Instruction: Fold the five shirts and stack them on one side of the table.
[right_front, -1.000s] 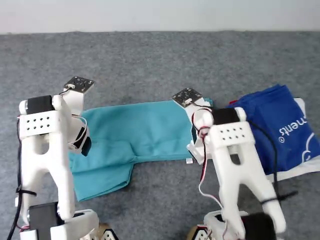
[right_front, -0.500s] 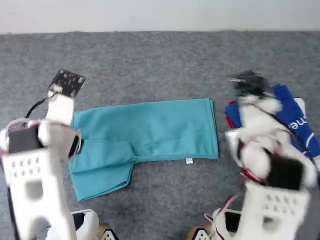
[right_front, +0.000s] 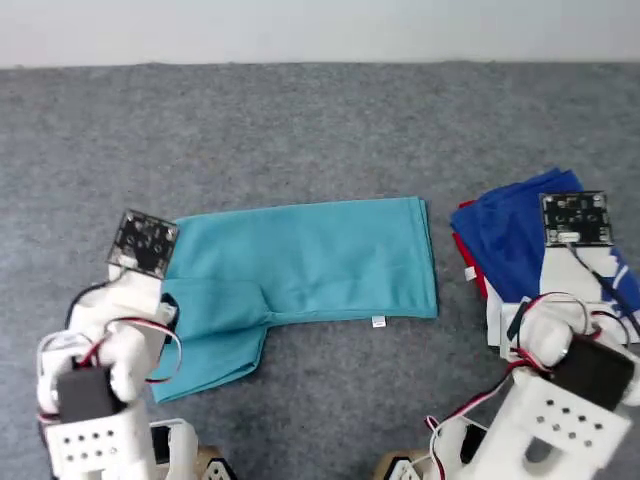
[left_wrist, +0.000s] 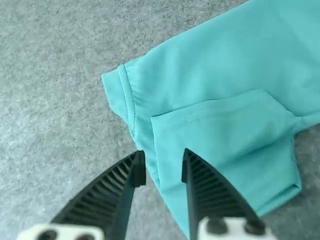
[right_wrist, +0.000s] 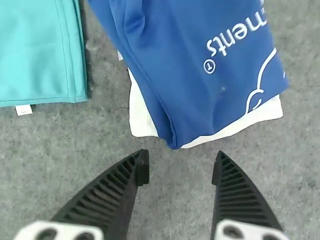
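Both arms have pulled back towards their bases! The left arm (right_front: 112, 335) hangs with jaws spread over the teal shirt's (right_front: 300, 255) sleeve edge. The right arm (right_front: 560, 365) holds its jaws wide apart, empty, just short of the folded blue shirt (right_front: 510, 240). The teal shirt lies released on the carpet (right_front: 300, 120), so another fold looks due.

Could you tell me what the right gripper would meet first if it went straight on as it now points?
Probably the near folded edge of the blue shirt, lying on a white shirt. The open right gripper points at that corner; depth is unclear, so it might touch the grey carpet first.
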